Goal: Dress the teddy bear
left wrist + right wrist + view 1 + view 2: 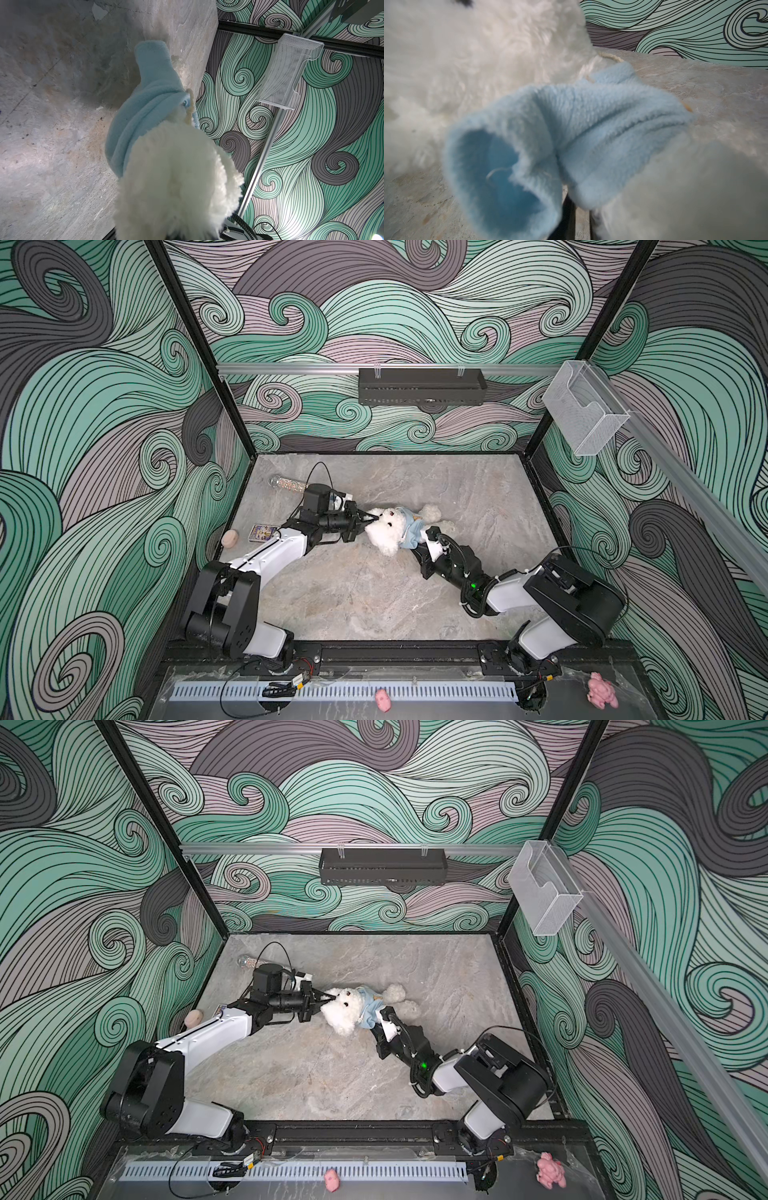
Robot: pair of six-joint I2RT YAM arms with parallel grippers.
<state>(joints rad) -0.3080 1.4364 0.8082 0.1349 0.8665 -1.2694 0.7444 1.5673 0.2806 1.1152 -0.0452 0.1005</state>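
Note:
The teddy bear point(388, 531) point(343, 1011), white and fluffy, is held up over the grey table with its head to the left and its legs toward the back right. A light blue fleece garment point(411, 526) point(368, 1006) is bunched around its neck and chest. My left gripper point(368, 520) point(322, 1002) is shut on the fur of the bear's head. In the left wrist view the fur point(176, 176) hides the jaws. My right gripper point(420, 541) point(378, 1016) is at the garment's lower edge. The hem point(583, 193) sits between its nearly closed fingers, beside an open sleeve point(500, 166).
A glitter tube point(286, 482), a card pack point(262, 532) and a pinkish ball point(229, 538) lie at the table's left side. Two pink plush toys point(383, 700) point(601, 691) sit on the front ledge. A black tray point(422, 385) and a white wire-mesh basket hang on the walls.

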